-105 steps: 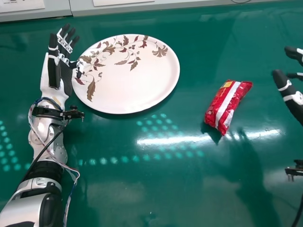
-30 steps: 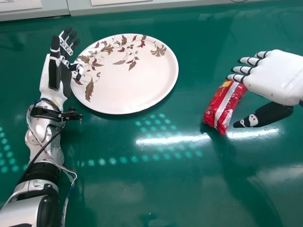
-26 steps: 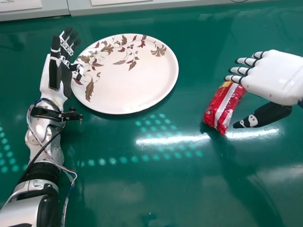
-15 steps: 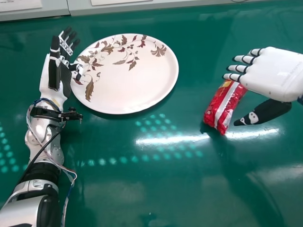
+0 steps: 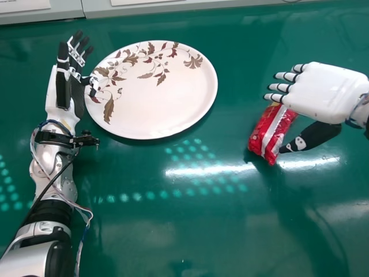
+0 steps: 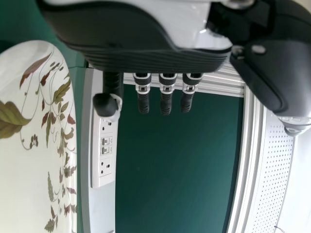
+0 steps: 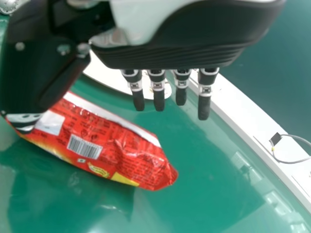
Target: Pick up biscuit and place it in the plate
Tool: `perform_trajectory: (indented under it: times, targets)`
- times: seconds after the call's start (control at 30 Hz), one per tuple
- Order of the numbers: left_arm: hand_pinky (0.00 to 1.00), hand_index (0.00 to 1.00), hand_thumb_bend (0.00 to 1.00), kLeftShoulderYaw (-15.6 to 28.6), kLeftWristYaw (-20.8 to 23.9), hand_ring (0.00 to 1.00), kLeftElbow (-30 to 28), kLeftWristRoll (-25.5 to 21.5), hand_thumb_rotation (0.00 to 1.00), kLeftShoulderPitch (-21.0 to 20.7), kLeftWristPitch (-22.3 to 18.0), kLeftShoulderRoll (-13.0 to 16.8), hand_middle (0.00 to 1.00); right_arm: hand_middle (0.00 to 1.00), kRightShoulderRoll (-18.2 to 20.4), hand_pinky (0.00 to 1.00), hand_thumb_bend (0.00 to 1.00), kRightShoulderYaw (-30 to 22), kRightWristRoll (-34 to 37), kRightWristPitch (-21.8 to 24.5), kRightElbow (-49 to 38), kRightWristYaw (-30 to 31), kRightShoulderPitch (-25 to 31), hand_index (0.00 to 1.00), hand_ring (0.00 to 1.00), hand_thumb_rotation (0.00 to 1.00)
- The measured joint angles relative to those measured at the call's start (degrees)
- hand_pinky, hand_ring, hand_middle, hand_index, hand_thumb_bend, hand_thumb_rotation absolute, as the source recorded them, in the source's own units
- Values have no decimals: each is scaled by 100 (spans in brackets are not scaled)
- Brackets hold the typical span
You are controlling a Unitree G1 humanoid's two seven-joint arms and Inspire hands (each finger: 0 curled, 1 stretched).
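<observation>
Biscuit (image 5: 268,131) lies on the table (image 5: 190,231) right of the plate (image 5: 164,107), partly under the right hand (image 5: 326,92), whose fingers and thumb stand apart, likely so they can straddle it before closing; whether the thumb touches it I cannot tell. The left hand (image 5: 76,92) idles by the plate's left rim, fingers extended, probably unneeded for so near a right-side reach

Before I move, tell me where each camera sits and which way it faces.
Head view: on the head, looking forward and down at the green table; the left arm, left hand and right hand show.
Left wrist view: at the left wrist, looking past that hand's fingers; plate and socket panel show.
Right wrist view: at the right wrist, looking past its own fingers at the biscuit packet.
Head and right wrist views share packet and plate.
</observation>
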Motion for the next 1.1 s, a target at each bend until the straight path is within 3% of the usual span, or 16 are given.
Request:
perform_trajectory:
  times: [0.37,0.8,0.83,0.87,0.93,0.97,1.03,1.1]
  targets:
    - [0,100,100,2,-145,100,-65,-127,96,48,20,7,100,100,433,86,100,529,-81,-94,659,-100,-365,100,100,32]
    - [0,100,100,3,-176,100,-257,-175,96,136,78,30,100,99,685,76,100,853,-182,-198,1563,-753,-629,99,96,25]
    - [0,100,100,2,-147,100,-278,-163,97,145,78,34,100,97,701,72,100,869,-182,-206,1633,-851,-636,96,93,19]
    - [0,100,100,2,-101,100,-286,-152,97,154,80,39,100,88,741,64,98,883,-181,-214,1732,-1001,-640,87,83,8]
    - [0,100,100,3,-69,100,-298,-151,95,161,98,57,100,74,879,54,91,906,-137,-236,1962,-1342,-642,71,70,2]
    - [0,100,100,3,-66,100,-305,-156,94,165,118,63,100,62,958,47,68,918,-84,-246,2103,-1518,-641,56,58,1]
    - [0,100,100,3,-66,100,-346,-167,95,185,162,69,100,50,1109,34,56,932,2,-242,2354,-1894,-643,52,44,0]
    - [0,100,100,4,-70,100,-374,-174,95,196,189,71,100,44,1204,24,52,990,-36,-184,2499,-2185,-643,51,39,0]
